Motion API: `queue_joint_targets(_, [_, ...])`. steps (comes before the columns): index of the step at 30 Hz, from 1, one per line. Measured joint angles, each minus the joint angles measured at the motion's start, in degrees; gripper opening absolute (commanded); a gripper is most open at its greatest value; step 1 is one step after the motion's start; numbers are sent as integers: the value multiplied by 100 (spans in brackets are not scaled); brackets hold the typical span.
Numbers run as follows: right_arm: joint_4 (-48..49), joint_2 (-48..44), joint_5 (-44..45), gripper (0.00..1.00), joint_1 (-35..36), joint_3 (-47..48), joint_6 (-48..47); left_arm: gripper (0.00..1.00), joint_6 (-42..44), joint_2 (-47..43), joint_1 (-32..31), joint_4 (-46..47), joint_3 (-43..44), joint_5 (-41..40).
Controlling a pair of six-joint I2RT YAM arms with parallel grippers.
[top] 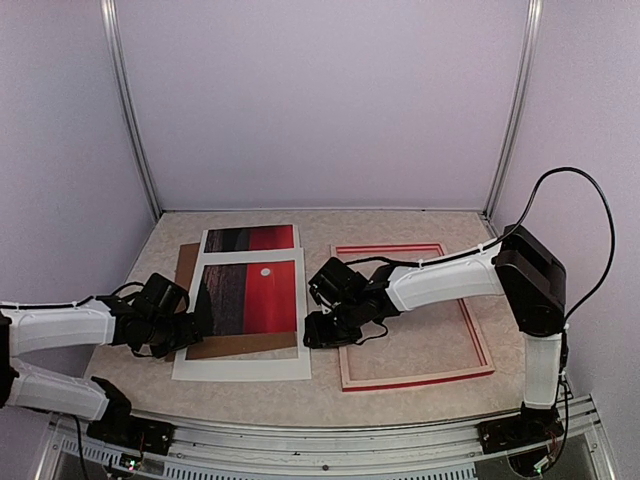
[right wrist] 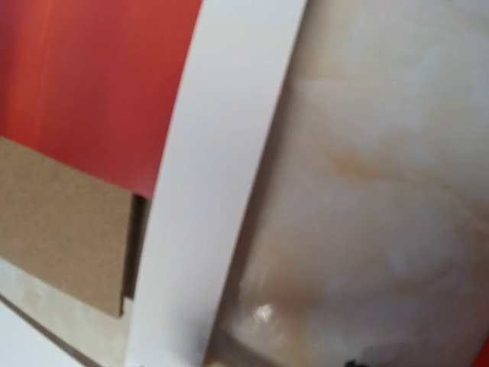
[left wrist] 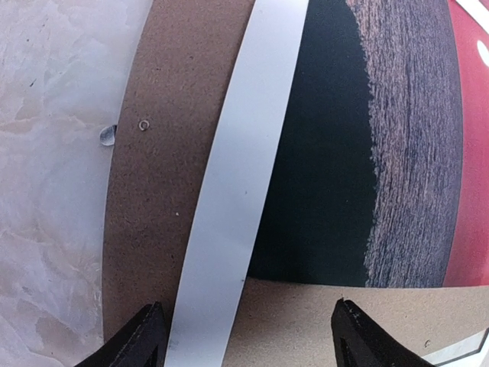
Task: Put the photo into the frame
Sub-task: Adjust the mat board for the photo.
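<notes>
Photo (top: 247, 297) x1 | frame (top: 415, 379) x1 | mat (top: 240, 366) x1 | left fingers (left wrist: 141, 340) wide apart | right fingers (top: 315, 330) cannot tell

The overhead camera sits high and behind the two bases, tilted down and forward, far enough back to take in the whole table (top: 400, 225), the left arm (top: 60, 328) and the right arm (top: 440, 280). The left wrist camera hangs close over the left side of the stacked sheets, looking almost straight down along the backing board (left wrist: 153, 191), the white mat (left wrist: 237, 176) and the dark half of the photo (left wrist: 367, 153), with the tips of the left gripper (left wrist: 252, 348) at its bottom edge. The right wrist camera is nearer still, and blurred, over the same stack's lower right corner. All three views share that stack.
</notes>
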Motion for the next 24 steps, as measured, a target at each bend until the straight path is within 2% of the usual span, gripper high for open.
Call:
queue_joint_targets(4, [39, 4, -98, 56, -2, 0, 15, 60, 46, -4, 7, 118, -79, 59])
queue_joint_targets(16, [380, 90, -348, 54, -4, 0, 157, 42, 107, -203, 4, 533, -348, 162])
queue_joint_targets(24, [439, 109, -354, 53, -4, 0, 212, 35, 140, -608, -4, 549, -444, 341])
